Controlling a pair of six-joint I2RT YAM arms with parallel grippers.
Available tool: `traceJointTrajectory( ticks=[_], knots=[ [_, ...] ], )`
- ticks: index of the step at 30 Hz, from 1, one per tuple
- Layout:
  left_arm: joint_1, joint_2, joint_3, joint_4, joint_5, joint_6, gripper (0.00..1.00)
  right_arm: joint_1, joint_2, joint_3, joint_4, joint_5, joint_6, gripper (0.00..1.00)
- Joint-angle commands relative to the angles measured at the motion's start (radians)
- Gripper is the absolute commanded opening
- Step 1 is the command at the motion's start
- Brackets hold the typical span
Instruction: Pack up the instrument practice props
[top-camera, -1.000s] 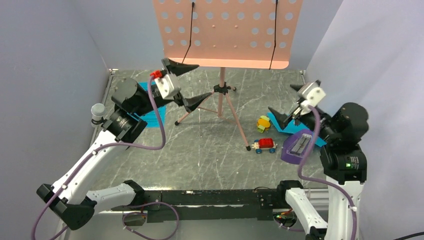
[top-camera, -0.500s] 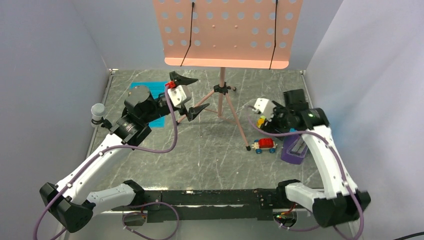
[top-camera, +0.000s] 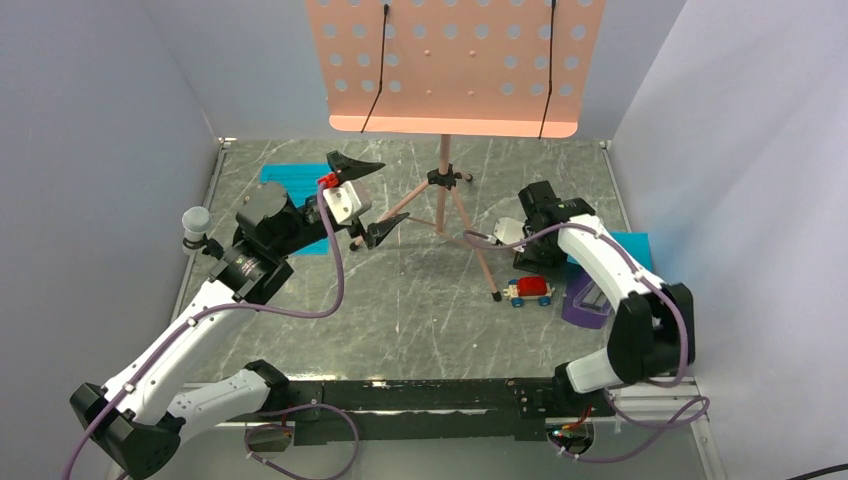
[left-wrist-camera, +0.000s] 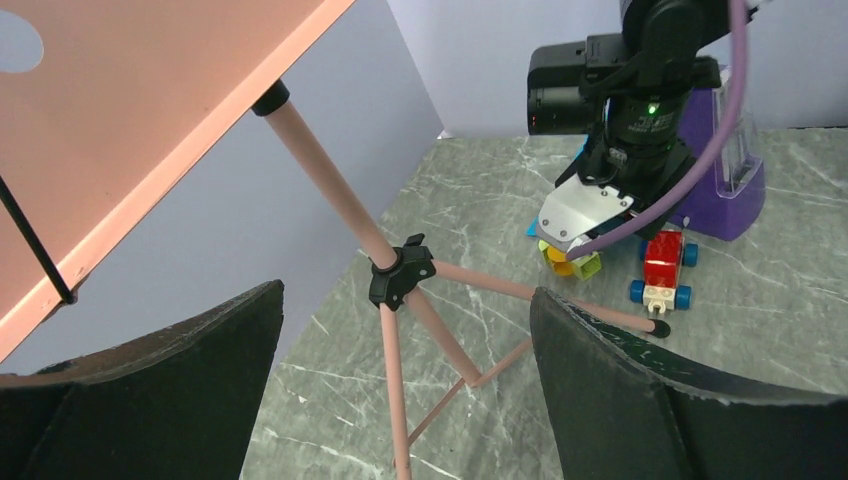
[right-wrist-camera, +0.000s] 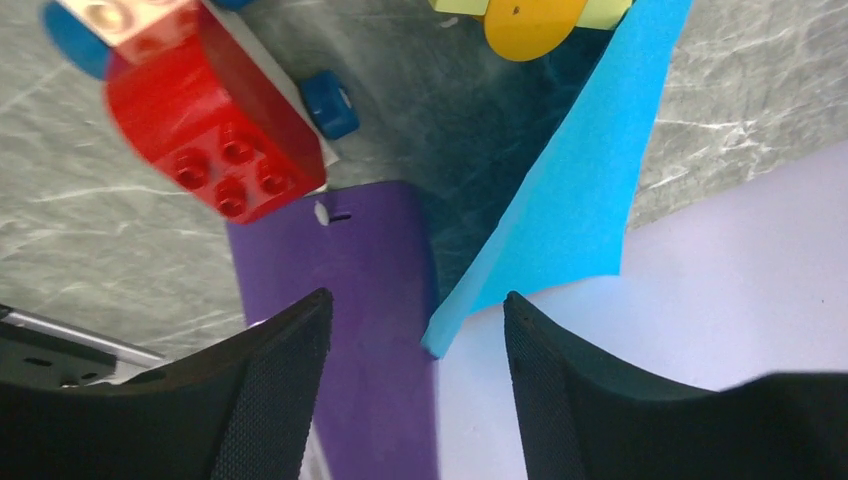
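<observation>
The salmon-pink music stand has its perforated desk (top-camera: 455, 65) high at the back and its tripod (top-camera: 447, 200) mid-table. My left gripper (top-camera: 368, 198) is open just left of the tripod; in the left wrist view the black hub (left-wrist-camera: 400, 280) sits beyond the gap between its fingers (left-wrist-camera: 150, 390). One cyan page (top-camera: 290, 180) lies partly under the left arm, and another cyan page (top-camera: 632, 240) lies at the right. My right gripper (right-wrist-camera: 415, 310) points down with its jaws apart. The purple metronome (right-wrist-camera: 340, 300) and a raised corner of the cyan page (right-wrist-camera: 570, 180) show between them, with nothing pinched.
A red toy car (top-camera: 530, 290) stands by the tripod's right foot, just left of the metronome (top-camera: 585, 300). The small yellow-orange toy (left-wrist-camera: 570, 262) sits under my right wrist. Lavender walls close three sides. A white-capped post (top-camera: 195, 222) stands at the left edge.
The right arm swung in from the right edge and dropped low over the toys and metronome, and its jaws narrowed. The left gripper moved down and slightly left beside the tripod, staying open.
</observation>
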Motion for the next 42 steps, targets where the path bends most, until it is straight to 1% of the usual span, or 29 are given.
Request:
traceJointTrajectory(
  ticks=[1, 3, 5, 7, 10, 12, 15, 16, 20, 24, 30, 33, 34, 37, 40, 42],
  knots=[
    [0.011, -0.019, 0.0, 0.011, 0.01, -0.004, 0.97, -0.02, 0.083, 0.005, 0.068, 0.12, 0.016, 0.61],
    [0.014, -0.019, 0.004, -0.003, 0.006, 0.004, 0.97, -0.029, 0.124, 0.033, 0.062, 0.13, 0.037, 0.54],
    [0.013, -0.02, 0.006, -0.015, 0.005, 0.015, 0.97, -0.037, 0.152, 0.059, 0.051, 0.137, 0.045, 0.45],
    [0.015, -0.02, 0.003, -0.012, 0.001, 0.012, 0.98, -0.044, 0.169, 0.078, 0.032, 0.141, 0.043, 0.32],
    [0.016, -0.016, -0.005, 0.0, 0.006, 0.006, 0.98, -0.063, 0.192, 0.112, -0.035, 0.141, 0.059, 0.09],
    [0.015, -0.01, -0.009, 0.008, 0.007, 0.002, 0.98, -0.071, 0.184, 0.135, -0.056, 0.154, 0.067, 0.04],
    [0.014, 0.003, -0.005, 0.005, 0.012, -0.005, 0.97, -0.069, 0.124, 0.186, -0.072, 0.145, 0.052, 0.0],
    [0.016, 0.013, 0.0, -0.001, 0.013, -0.009, 0.97, -0.068, 0.105, 0.226, -0.088, 0.129, 0.049, 0.0],
    [0.016, 0.051, 0.012, -0.001, 0.02, -0.03, 0.98, -0.056, -0.002, 0.327, -0.155, 0.049, 0.023, 0.0],
    [0.016, 0.089, 0.018, 0.046, 0.051, -0.063, 0.99, -0.041, -0.128, 0.388, -0.234, -0.07, -0.043, 0.0],
    [0.015, 0.155, 0.027, 0.11, 0.116, -0.057, 0.99, -0.034, -0.34, 0.424, -0.255, -0.196, -0.118, 0.0],
    [0.015, 0.199, 0.024, 0.14, 0.167, -0.018, 0.99, -0.035, -0.47, 0.397, -0.229, -0.325, -0.188, 0.0],
    [0.015, 0.216, 0.022, 0.153, 0.194, -0.009, 0.99, -0.034, -0.518, 0.365, -0.192, -0.349, -0.198, 0.0],
    [0.015, 0.29, 0.036, 0.209, 0.281, -0.01, 0.99, -0.033, -0.6, 0.32, -0.112, -0.406, -0.16, 0.0],
    [0.008, 0.374, 0.045, 0.324, 0.385, -0.061, 0.98, -0.033, -0.598, 0.364, -0.089, -0.463, -0.076, 0.0],
    [-0.012, 0.427, 0.039, 0.431, 0.419, -0.131, 0.96, -0.033, -0.588, 0.384, -0.052, -0.483, 0.0, 0.0]
  ],
)
